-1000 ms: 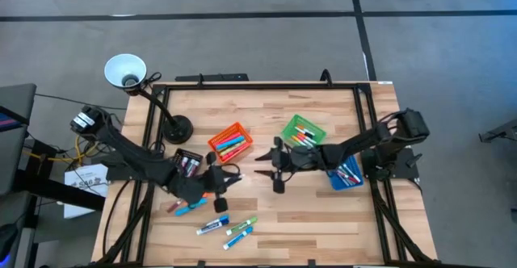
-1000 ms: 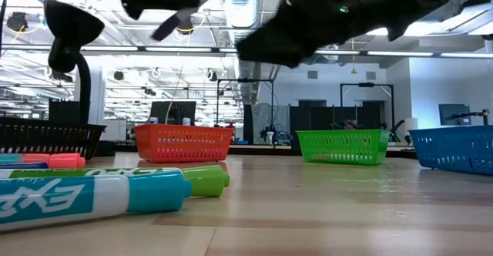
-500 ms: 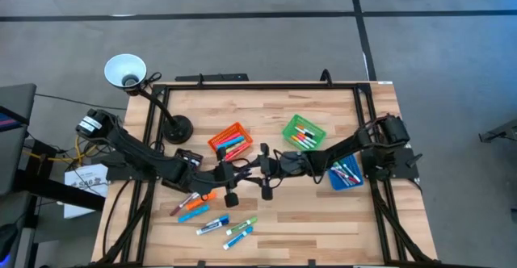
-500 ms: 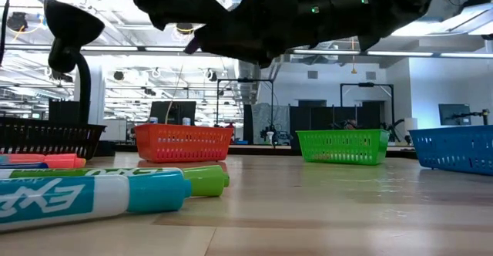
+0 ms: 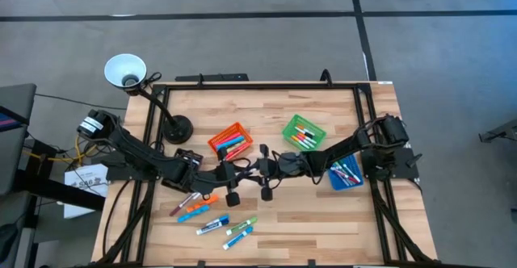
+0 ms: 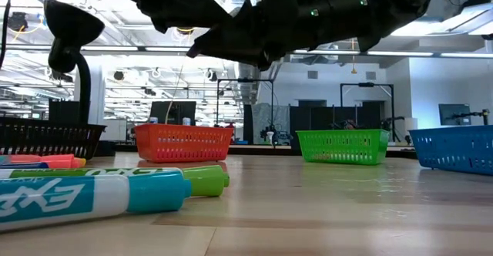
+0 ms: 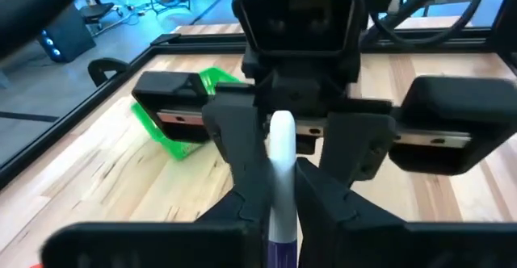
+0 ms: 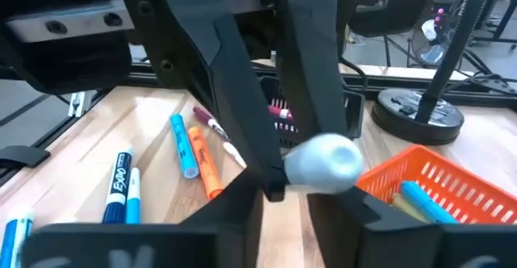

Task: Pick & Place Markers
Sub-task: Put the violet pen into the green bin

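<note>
A marker with a white end [image 7: 281, 135] and a purple part [image 7: 281, 248] is held above the middle of the table. My left gripper [image 5: 245, 173] [image 7: 281, 219], reaching in from the left, is shut on it. My right gripper [image 5: 252, 171] [image 8: 284, 207] faces it from the right, open, with a finger [image 7: 238, 151] on each side of the white end [image 8: 323, 163]; I see no touch. Several loose markers [image 5: 212, 214] [image 6: 85, 198] lie flat on the wood near the front left. My left gripper pinches the marker's body [image 7: 281, 207] between its two fingers, near where white meets purple. The fingers come level from the table's left, and the marker runs along them. Its white end sticks out past the tips toward my right gripper. The marker is lifted clear.
Four small bins hold markers: orange [image 5: 230, 141], green [image 5: 304, 133], blue [image 5: 346, 173] and black [image 5: 187, 161]. A desk lamp's base [image 5: 176, 127] stands at the far left, its white shade [image 5: 125, 70] beyond the table. Bare wood lies along the near edge, to the right.
My left gripper, carrying the marker, moved toward the table's right, away from the loose markers. My right gripper moved left toward it. They met over the table's middle about half a second ago and have stayed still since.
</note>
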Action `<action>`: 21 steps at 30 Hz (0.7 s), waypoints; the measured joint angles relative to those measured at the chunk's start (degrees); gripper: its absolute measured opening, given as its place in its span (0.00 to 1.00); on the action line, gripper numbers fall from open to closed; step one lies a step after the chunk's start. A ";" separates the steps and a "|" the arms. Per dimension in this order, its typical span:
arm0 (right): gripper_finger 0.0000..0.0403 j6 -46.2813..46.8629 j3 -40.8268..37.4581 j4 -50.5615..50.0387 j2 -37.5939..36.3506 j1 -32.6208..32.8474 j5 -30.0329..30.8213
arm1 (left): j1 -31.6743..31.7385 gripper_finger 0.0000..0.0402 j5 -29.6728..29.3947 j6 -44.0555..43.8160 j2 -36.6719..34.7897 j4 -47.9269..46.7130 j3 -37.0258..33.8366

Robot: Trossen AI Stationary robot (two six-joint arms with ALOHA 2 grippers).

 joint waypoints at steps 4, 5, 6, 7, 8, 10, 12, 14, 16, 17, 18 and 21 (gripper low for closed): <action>0.13 0.00 0.00 0.00 -0.02 0.02 -0.08 | 0.00 0.13 0.07 0.02 0.00 0.02 -0.10; 0.12 0.00 0.00 0.00 -0.02 0.02 -0.04 | 0.00 0.13 0.08 0.02 0.00 0.08 -0.20; 0.11 0.01 0.00 -0.02 -0.02 0.00 -0.03 | 0.00 0.13 0.08 0.01 0.00 0.20 -0.37; 0.11 0.00 0.00 -0.10 -0.02 0.00 -0.03 | 0.00 0.14 0.04 0.02 0.00 0.30 -0.53; 0.12 0.00 0.00 -0.16 -0.02 0.00 -0.01 | 0.00 0.14 0.07 0.00 0.00 0.33 -0.58; 0.14 0.00 0.00 -0.16 -0.02 0.00 0.02 | 0.00 0.14 0.07 0.00 0.00 0.35 -0.59; 0.15 0.00 0.00 -0.39 -0.02 0.00 0.03 | 0.00 0.14 0.07 0.00 0.00 0.31 -0.59; 0.15 0.00 0.00 -0.70 -0.02 0.00 0.05 | 0.00 0.14 0.07 -0.02 0.00 0.26 -0.63; 0.15 0.02 0.00 -1.08 -0.02 0.00 0.06 | 0.00 0.14 0.09 -0.02 0.00 0.07 -0.65; 0.15 0.03 0.00 -1.30 -0.02 0.00 0.07 | 0.00 0.14 0.09 -0.02 0.00 0.03 -0.66; 0.14 0.04 0.00 -1.68 -0.04 0.00 0.07 | 0.00 0.14 0.12 -0.02 0.00 -0.01 -0.66; 0.13 0.07 0.02 -3.38 -0.09 0.00 0.27 | 0.00 0.14 0.20 -0.05 0.02 -0.40 -0.76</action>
